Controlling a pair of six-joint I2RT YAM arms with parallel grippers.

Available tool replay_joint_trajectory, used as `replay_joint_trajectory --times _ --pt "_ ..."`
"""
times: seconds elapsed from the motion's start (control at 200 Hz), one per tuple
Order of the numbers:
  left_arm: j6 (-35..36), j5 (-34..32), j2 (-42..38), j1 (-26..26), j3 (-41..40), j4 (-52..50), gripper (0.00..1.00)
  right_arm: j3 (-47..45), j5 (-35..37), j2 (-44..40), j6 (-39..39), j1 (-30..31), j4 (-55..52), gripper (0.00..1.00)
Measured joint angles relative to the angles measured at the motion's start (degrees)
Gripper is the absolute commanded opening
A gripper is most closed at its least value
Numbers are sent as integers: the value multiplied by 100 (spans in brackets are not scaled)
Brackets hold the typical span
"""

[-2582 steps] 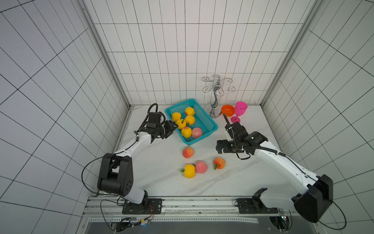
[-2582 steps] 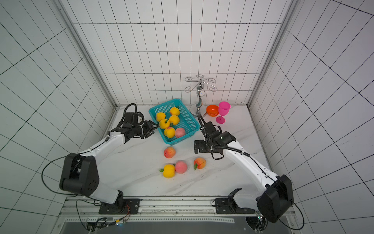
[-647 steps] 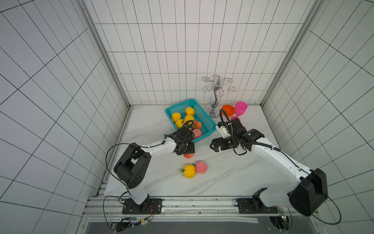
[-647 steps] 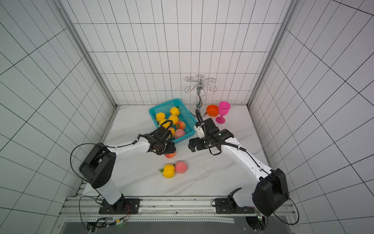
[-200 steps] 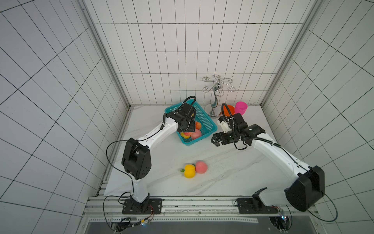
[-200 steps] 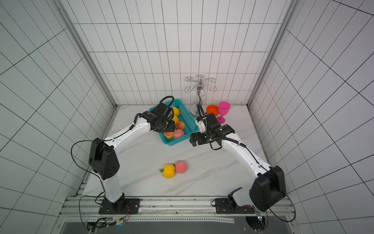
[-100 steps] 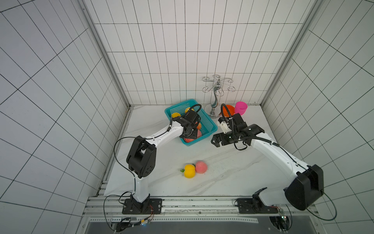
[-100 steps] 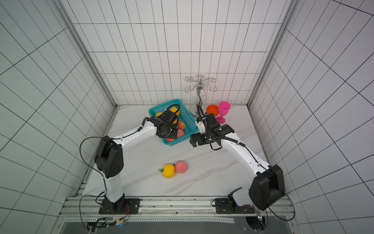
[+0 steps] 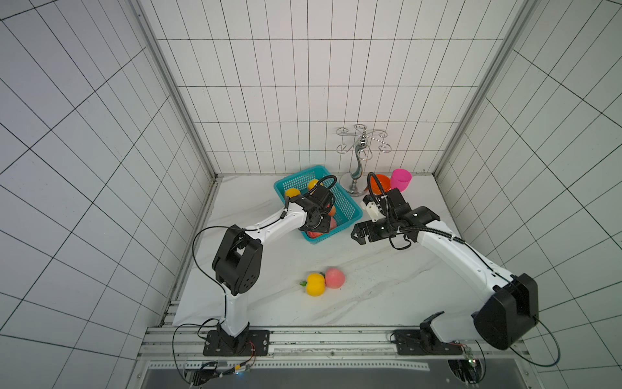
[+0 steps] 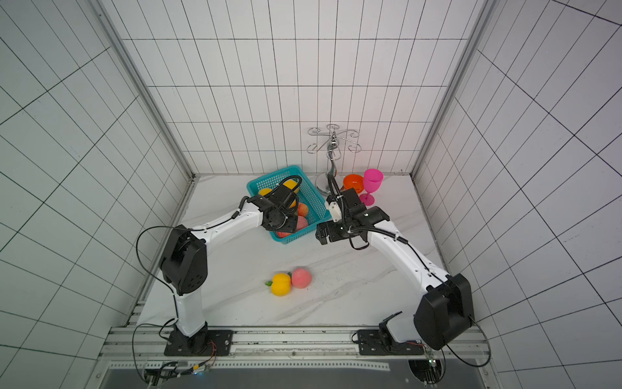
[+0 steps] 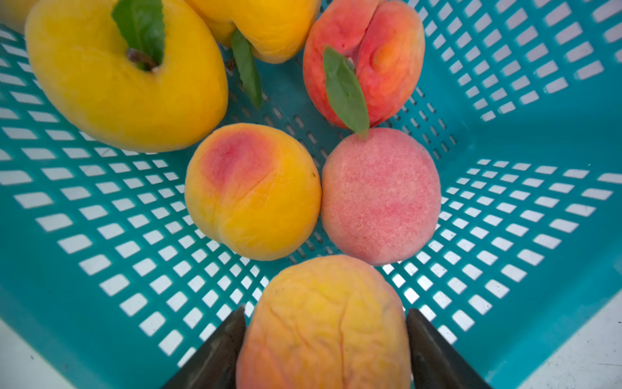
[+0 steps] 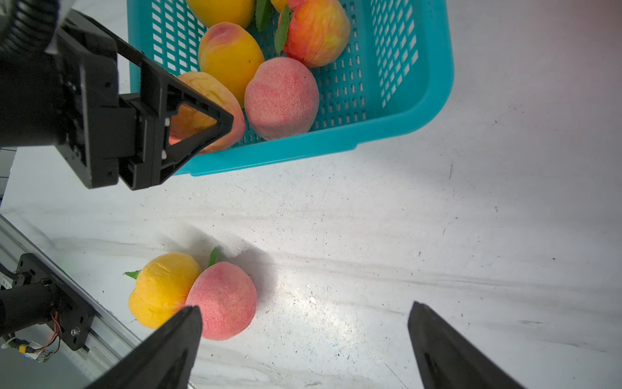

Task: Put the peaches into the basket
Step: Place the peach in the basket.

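Marble tabletop (image 9: 370,286): left arm (image 9: 269,225) stretched into basket (image 9: 346,202).

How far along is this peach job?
Done: several toy peaches lie in the teal perforated plastic basket. In hand: the left gripper has a wrinkled yellow-orange peach between its jaws over the basket, grip unclear. Remaining: a yellow peach and a pink peach on the marble table; right gripper open.

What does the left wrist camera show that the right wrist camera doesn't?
Only left wrist: the yellow peach's stem. Only right wrist: a loose yellow peach touching a loose pink peach on the table, plus the open right gripper. Both: the basket, its pink peach, and the wrinkled peach between the fingers of the left gripper.
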Motion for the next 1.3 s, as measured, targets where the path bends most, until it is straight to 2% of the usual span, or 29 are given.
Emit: replay_joint_trajectory --times 0.215,0.385,0.63,0.819,1.009,1.299 --pt "-7 0 -42 0 -42 9 75 0 17 0 0 0 0 99" --pt "-50 -4 -157 0 -48 2 80 0 74 0 -4 0 -4 99" --pt "-192 -216 -686 -68 -52 -155 81 0 138 -87 -22 -2 -35 99" --pt "-468 -479 -1320 -334 -175 -367 81 -151 98 -501 -2 -2 17 99" --pt "-837 -750 -1814 -734 -669 -610 84 -763 -13 -1040 79 0 46 99" --pt "-1176 -785 -2474 -1073 -1287 -848 87 -1128 -4 -1550 376 173 17 98"
